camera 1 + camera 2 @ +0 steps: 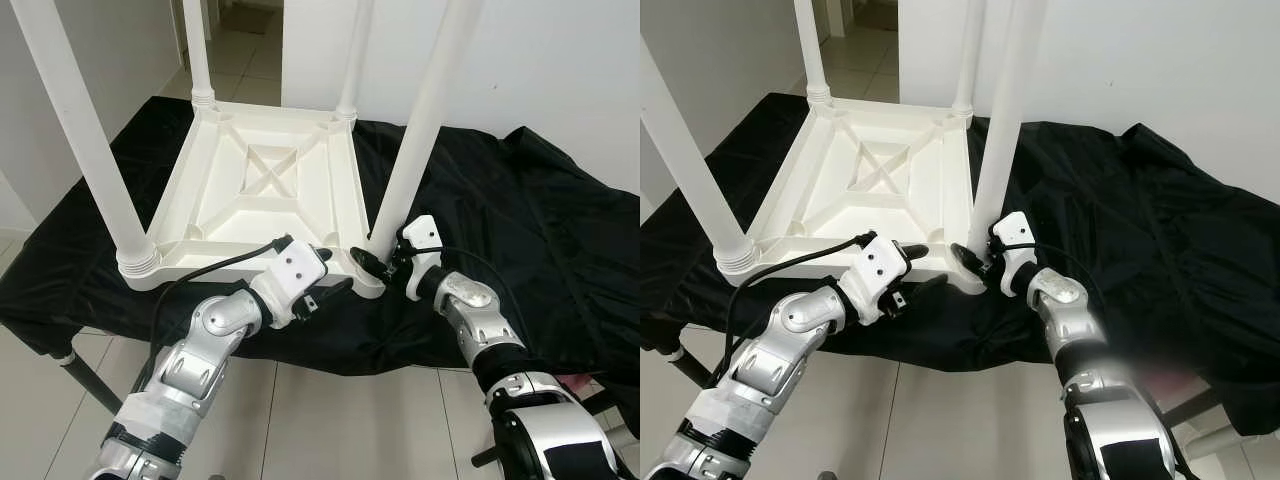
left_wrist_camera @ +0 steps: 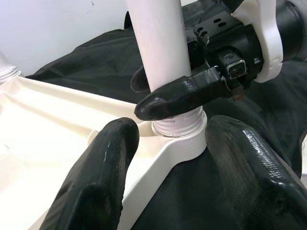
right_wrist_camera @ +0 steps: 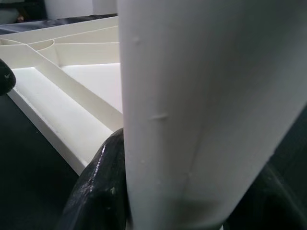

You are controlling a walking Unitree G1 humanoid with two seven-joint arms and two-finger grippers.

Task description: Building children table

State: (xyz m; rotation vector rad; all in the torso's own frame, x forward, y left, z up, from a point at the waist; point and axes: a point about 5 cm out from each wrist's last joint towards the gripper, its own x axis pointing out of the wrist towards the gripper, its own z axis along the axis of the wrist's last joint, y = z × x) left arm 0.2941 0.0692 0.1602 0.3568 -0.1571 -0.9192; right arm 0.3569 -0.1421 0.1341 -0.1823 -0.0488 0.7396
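Left eye view: upturned children table [image 1: 262, 195] lies on the black cloth [image 1: 520, 220]; right pincer [image 1: 383, 262] clamps the near leg [image 1: 420, 130] at its socket; left pincer [image 1: 335, 285] gapes beside that corner; a skewed twist might cross-thread the leg.

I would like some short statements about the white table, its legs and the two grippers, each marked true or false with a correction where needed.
1. The white table lies upside down on a black cloth. True.
2. The right gripper grips the near right leg close to its base. True.
3. The left gripper is clamped around a leg. False: its fingers are apart, on either side of the table's corner below that leg.
4. Only two legs stand in the table. False: four legs rise from its corners.
5. The table rests on a bare wooden floor. False: the cloth is under it.
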